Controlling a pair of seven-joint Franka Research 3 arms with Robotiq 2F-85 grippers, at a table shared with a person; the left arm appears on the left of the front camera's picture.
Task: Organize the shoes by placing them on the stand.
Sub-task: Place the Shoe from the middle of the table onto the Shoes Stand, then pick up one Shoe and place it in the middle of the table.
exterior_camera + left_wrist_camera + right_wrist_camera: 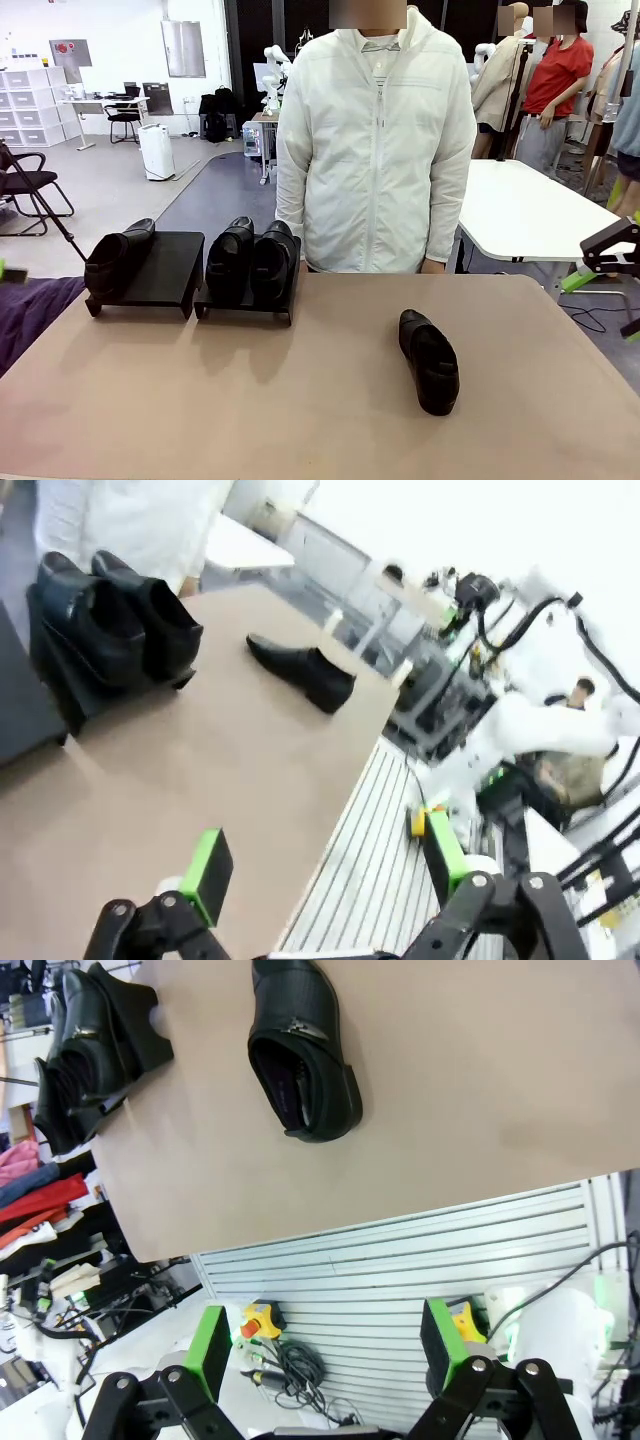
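Note:
Two black stands sit at the table's far left. The left stand [165, 265] holds one glossy black shoe [118, 258] on its left half. The right stand [245, 308] carries two shoes [250, 262] side by side. A further shoe [428, 362] lies loose on the table right of centre, also seen in the left wrist view [300, 670] and the right wrist view [303, 1050]. My right gripper [604, 300] hangs open off the table's right edge, empty [325, 1345]. My left gripper [325, 865] is open and empty over the near left table edge.
A person in a white jacket [375, 150] stands at the far edge, hands down. Purple cloth [25, 310] lies beyond the table's left edge. A white table [530, 210] stands behind on the right. Slatted flooring and cables [290, 1365] lie below the right gripper.

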